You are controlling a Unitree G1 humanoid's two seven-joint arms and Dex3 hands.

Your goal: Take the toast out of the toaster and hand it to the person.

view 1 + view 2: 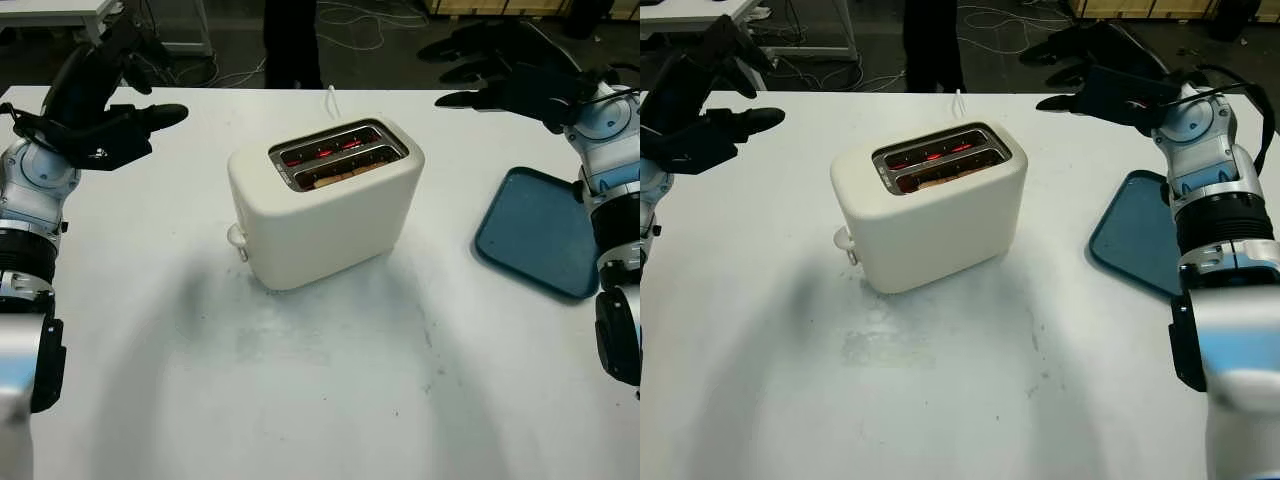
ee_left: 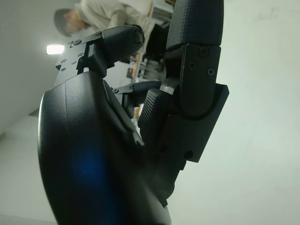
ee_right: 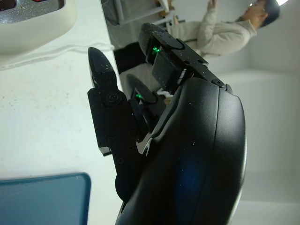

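Observation:
A cream two-slot toaster (image 1: 325,205) stands mid-table, its slots glowing red inside. A slice of toast (image 1: 345,172) sits low in the nearer slot, only its brown top edge showing. My left hand (image 1: 110,95) is raised above the table's far left, open and holding nothing, well clear of the toaster. My right hand (image 1: 1095,75) hovers open above the far right of the table, also apart from the toaster. A person (image 3: 225,30) in a light top stands beyond the table; dark trousers (image 1: 292,45) show at its far edge.
A blue tray (image 1: 540,232) lies flat on the white table (image 1: 330,380) to the right of the toaster, below my right forearm. The toaster's white cord (image 1: 331,100) runs back off the far edge. Cables and desk legs lie on the floor beyond.

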